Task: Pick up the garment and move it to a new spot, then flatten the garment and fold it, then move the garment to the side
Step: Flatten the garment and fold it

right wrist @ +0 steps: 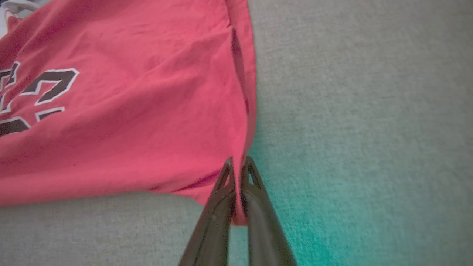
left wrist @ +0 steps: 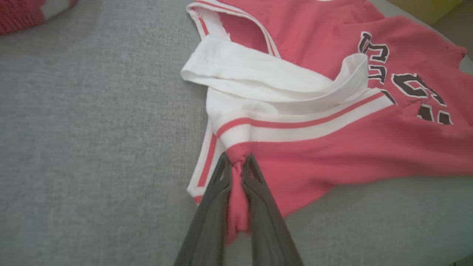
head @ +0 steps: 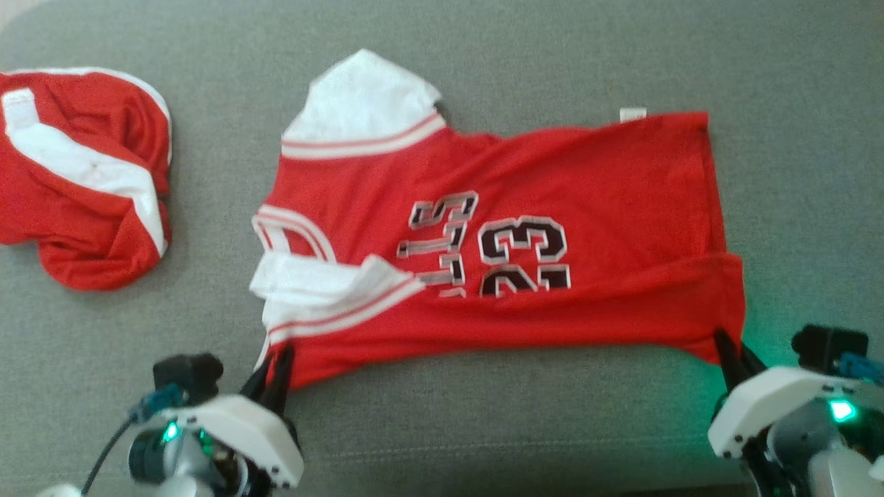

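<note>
The left gripper (left wrist: 236,164), low in the middle of the left wrist view, is clenched on a bunched red fold of the garment (head: 552,186), just below its white striped trim. The right gripper (right wrist: 237,164) pinches the hem corner at the lower right of the head view. A folded-over white shoulder strip hides part of the lettering, and the wrist views cut off the numerals. The garment lies mid-frame on the grey cushion (head: 483,428), its long axis running left to right, neck left and hem right. A crumpled red-and-white cloth (head: 76,207) sits well apart at the upper left, clipped by the frame edge.
</note>
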You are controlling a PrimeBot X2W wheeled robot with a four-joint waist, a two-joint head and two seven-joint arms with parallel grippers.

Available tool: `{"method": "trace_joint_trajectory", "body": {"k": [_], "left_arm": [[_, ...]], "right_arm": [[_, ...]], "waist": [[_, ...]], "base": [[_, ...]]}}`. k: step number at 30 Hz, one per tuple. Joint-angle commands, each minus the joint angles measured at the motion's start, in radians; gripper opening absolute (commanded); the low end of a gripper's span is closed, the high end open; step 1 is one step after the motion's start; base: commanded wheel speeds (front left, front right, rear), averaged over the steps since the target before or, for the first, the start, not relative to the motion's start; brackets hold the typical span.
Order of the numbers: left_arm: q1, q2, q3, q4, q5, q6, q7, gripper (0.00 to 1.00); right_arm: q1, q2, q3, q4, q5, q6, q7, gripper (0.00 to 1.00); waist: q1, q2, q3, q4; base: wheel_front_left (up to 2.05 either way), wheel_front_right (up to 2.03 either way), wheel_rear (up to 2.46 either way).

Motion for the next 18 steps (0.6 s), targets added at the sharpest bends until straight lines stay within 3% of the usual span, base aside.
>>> {"method": "trace_joint_trajectory", "body": {"k": [1,4,5,6,7,8,18], "left_arm": [[0.018,0.027,0.043,-0.066,-0.005,0.019,0.011,0.0],[0.048,0.034,0.042,-0.104,-0.008,0.03,0.03,0.0],[0.05,0.035,0.04,-0.109,-0.006,0.033,0.034,0.0],[0.05,0.035,0.037,-0.111,-0.004,0.036,0.037,0.61],[0.05,0.035,0.037,-0.111,-0.004,0.036,0.037,0.61],[0.048,0.032,0.035,-0.114,-0.004,0.036,0.035,1.0],[0.004,0.029,0.077,-0.178,0.084,0.099,-0.177,1.0]], "right_arm": [[0.011,-0.006,0.004,-0.037,-0.007,-0.001,0.004,0.0],[0.023,-0.006,-0.003,-0.045,-0.003,-0.001,0.009,0.0],[0.024,-0.006,-0.002,-0.049,0.001,-0.001,0.007,0.15],[0.025,-0.006,0.0,-0.053,0.004,-0.001,0.003,0.93],[0.025,-0.006,0.0,-0.053,0.004,-0.001,0.003,0.93],[0.023,-0.006,0.003,-0.059,0.006,-0.001,-0.004,1.0],[-0.026,-0.012,0.075,-0.241,-0.028,-0.001,-0.211,1.0]], "waist": [[0.0,0.0,-0.021,0.005],[0.0,0.0,-0.032,0.013],[0.0,0.0,-0.035,0.016],[0.0,0.0,-0.039,0.019],[0.0,0.0,-0.039,0.019],[0.0,0.0,-0.043,0.021],[0.0,0.0,-0.111,0.024]], "base": [[0.0,0.0,0.0],[0.0,0.0,0.0],[0.0,0.0,0.0],[0.0,0.0,0.0],[0.0,0.0,0.0],[0.0,0.0,0.0],[0.0,0.0,0.0]]}}
